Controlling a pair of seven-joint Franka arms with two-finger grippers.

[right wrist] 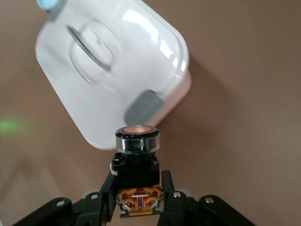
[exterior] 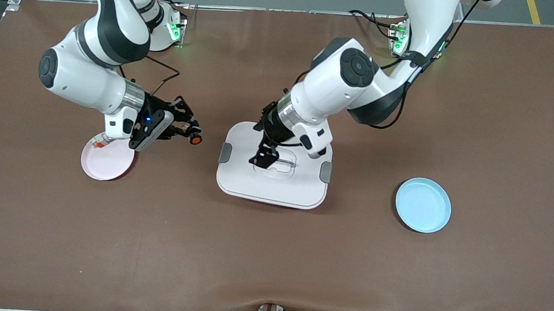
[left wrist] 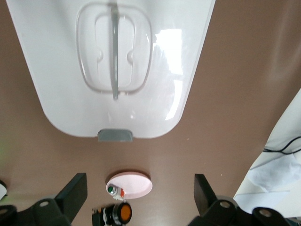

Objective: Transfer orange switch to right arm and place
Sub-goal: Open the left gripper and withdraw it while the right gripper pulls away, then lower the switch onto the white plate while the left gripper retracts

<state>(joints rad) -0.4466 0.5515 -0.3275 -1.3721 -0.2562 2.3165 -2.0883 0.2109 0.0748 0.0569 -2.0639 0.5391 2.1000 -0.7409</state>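
Handover done: right hand (exterior: 187, 130) is clamped on the orange switch (exterior: 195, 139), just beside the pink plate (exterior: 107, 163). Left hand (exterior: 264, 159) wide, empty, over the white lid (exterior: 255, 185). Placing remains.

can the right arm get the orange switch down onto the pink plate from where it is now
Probably yes. The right gripper is shut on the orange switch and hangs over bare table beside the pink plate. Nothing stands between them; only a small piece lies at the plate's rim. The left gripper is open over the white lidded box.
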